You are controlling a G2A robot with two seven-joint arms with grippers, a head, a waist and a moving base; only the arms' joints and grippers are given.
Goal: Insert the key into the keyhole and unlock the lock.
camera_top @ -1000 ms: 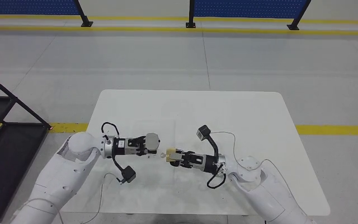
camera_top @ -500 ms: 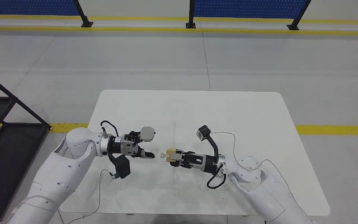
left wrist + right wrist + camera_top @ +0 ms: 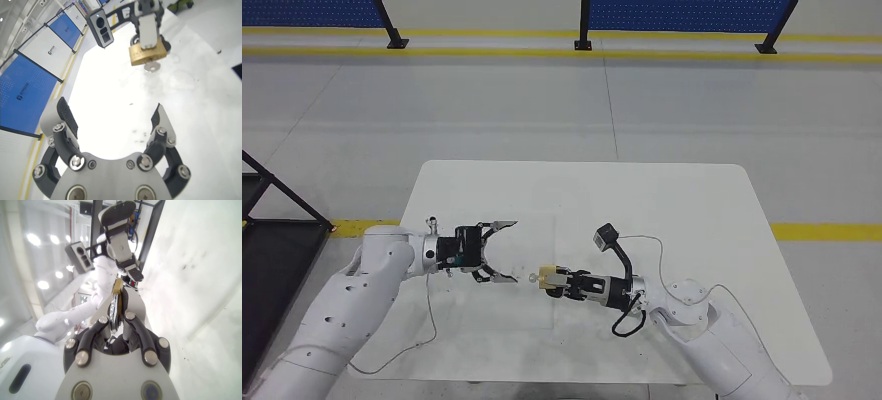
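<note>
Gripping the brass lock point(image 3: 140, 56) in the right fingers point(image 3: 148, 32), shut on its body, over the white surface point(image 3: 692, 200) toward the robot's edge. Showing the key point(image 3: 152, 66) seated in the lock's end (round head poking out toward the left arm). Facing that key with the left fingers point(image 3: 65, 113) spread wide, empty, near but apart.
</note>
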